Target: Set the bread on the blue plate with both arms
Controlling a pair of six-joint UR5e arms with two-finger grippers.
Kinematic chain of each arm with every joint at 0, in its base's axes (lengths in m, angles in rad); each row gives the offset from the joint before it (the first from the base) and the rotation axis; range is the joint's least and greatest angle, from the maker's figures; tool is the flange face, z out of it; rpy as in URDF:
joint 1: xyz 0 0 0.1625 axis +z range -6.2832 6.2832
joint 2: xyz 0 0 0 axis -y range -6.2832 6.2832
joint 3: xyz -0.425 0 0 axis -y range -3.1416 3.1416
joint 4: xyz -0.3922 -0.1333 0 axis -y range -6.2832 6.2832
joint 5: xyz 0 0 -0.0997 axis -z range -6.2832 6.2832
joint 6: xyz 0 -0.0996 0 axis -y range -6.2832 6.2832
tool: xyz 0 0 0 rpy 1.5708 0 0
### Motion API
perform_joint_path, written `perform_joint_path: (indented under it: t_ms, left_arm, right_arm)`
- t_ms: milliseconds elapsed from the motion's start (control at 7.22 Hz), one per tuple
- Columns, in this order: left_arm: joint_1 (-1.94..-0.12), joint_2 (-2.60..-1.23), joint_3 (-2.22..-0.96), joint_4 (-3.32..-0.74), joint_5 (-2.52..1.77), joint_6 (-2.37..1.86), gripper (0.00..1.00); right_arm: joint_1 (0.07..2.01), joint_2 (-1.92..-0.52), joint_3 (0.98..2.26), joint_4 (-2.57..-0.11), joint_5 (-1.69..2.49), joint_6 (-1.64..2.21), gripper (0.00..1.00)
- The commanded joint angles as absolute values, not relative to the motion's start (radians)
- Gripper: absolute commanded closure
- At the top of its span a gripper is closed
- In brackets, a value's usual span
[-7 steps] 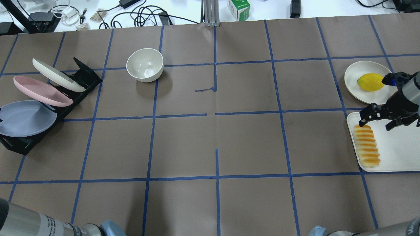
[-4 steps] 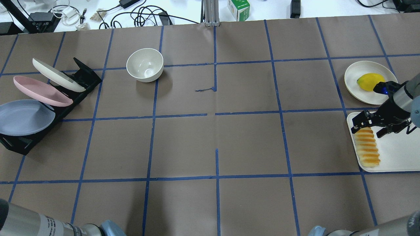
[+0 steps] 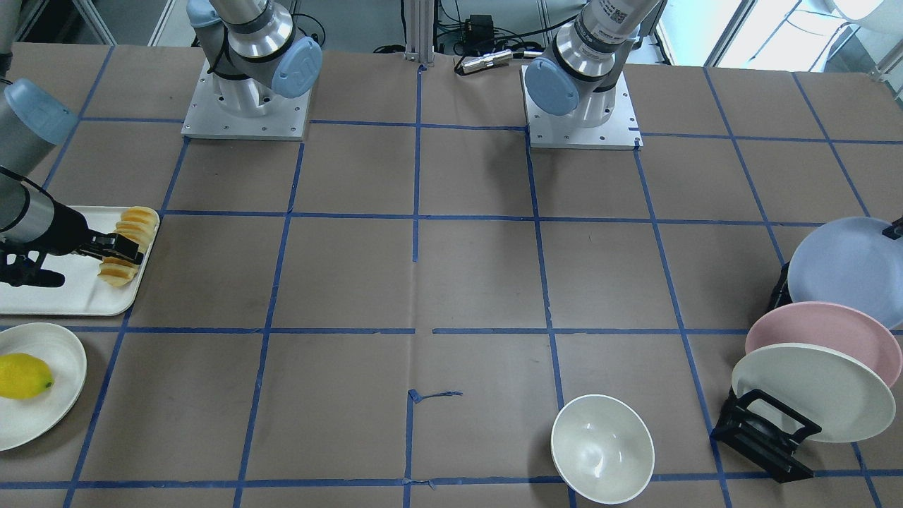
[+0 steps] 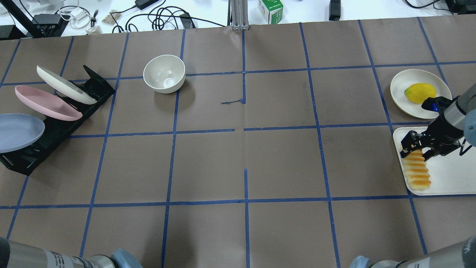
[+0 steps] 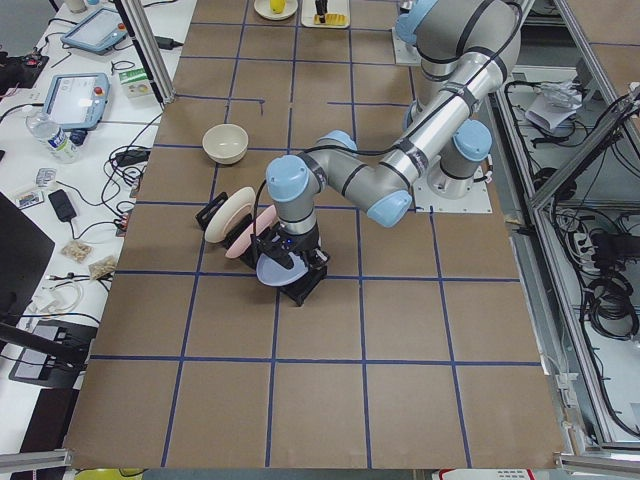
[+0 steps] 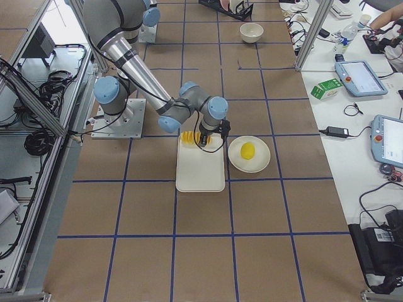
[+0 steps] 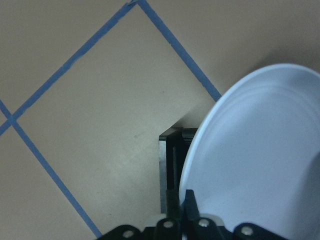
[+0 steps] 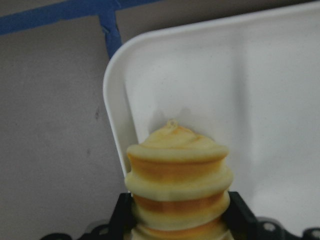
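Note:
The bread (image 4: 417,173) lies along the left edge of a white tray (image 4: 450,175) at the table's right. My right gripper (image 4: 415,152) is low over the loaf's far end, its jaws still open on either side of it; the right wrist view shows the bread (image 8: 177,180) between them. The front view shows the same. The blue plate (image 4: 16,132) sticks out of the black rack toward the table's left edge. My left gripper (image 7: 181,197) is shut on its rim, and it also shows in the exterior left view (image 5: 285,262).
The black rack (image 4: 55,130) also holds a pink plate (image 4: 44,102) and a cream plate (image 4: 63,83). A cream bowl (image 4: 164,73) stands at the back left. A lemon (image 4: 419,93) lies on a small cream plate (image 4: 399,83) just beyond the tray.
The blue plate has slid left, partly out of the overhead view. My right gripper has come down onto the bread's far end and its jaws have narrowed around it.

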State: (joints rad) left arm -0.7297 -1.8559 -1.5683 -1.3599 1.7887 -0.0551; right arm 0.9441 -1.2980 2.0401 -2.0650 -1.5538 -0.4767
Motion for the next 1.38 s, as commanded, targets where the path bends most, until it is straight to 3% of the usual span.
perform_joint_path:
  t_ms: [0, 277, 554, 1108, 1246]
  left_arm:
    - [-0.738, -1.790, -1.543, -1.726, 1.829, -0.035, 1.00]
    - [-0.768, -1.778, -1.565, -1.964, 1.664, 0.023, 1.00]
    - [-0.839, -1.761, -1.633, -1.967, 1.333, 0.066, 1.00]
    - [-1.157, -1.735, -1.739, -1.858, 0.984, 0.009, 1.00]
    - [-1.214, -1.733, -1.796, -1.710, 0.973, -0.073, 1.00]
  right_arm:
    - [0.943, -1.305, 2.030, -2.062, -1.574, -0.476, 1.00]
    - [0.945, -1.337, 1.985, -2.010, -1.589, -0.469, 1.00]
    - [0.957, -1.358, 1.822, -1.831, -1.582, -0.462, 1.00]
    - [1.122, -1.353, 1.541, -1.539, -1.572, -0.277, 1.00]
    - [1.171, -1.358, 1.504, -1.513, -1.563, -0.221, 1.00]
